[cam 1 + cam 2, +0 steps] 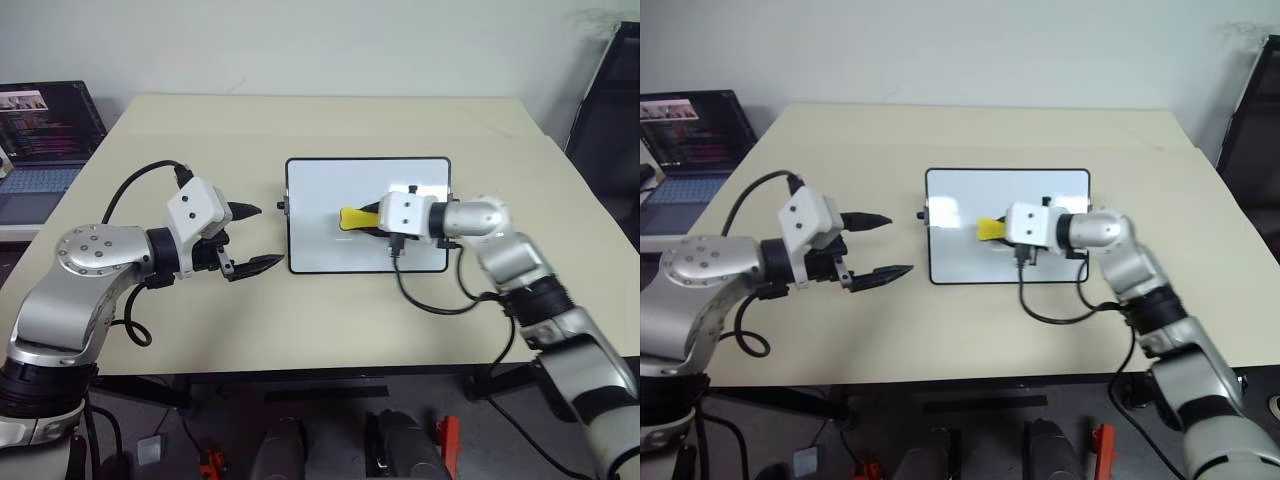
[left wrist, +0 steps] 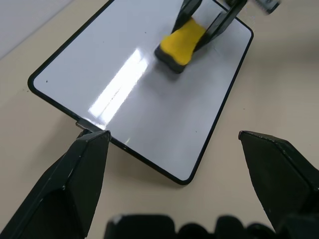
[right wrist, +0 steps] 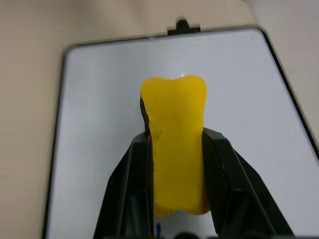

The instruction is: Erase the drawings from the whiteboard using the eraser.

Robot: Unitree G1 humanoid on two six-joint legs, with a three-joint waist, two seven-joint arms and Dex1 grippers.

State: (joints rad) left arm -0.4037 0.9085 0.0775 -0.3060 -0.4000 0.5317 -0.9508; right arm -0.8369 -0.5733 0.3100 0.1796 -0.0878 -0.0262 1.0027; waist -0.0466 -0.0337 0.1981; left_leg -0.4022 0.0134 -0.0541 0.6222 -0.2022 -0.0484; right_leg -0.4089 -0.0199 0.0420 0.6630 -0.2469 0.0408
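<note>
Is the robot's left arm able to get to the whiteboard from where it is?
Probably yes. The left gripper hangs with open jaws just beside the whiteboard, and only bare table lies between them. The right gripper holds the eraser over the board's middle, so the near edge is free.

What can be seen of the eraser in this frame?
The eraser is a small bright yellow block with a dark underside, soft-looking, since its sides pinch inward where it is squeezed. The right gripper is shut on it, one black finger on each long side, and its free end sticks out past the fingertips. It sits over the middle of the whiteboard, dark side facing the glossy surface. Whether it touches the board or hangs just above it cannot be told. A small blue marker line shows on the board just by the eraser's near end, between the fingers.
</note>
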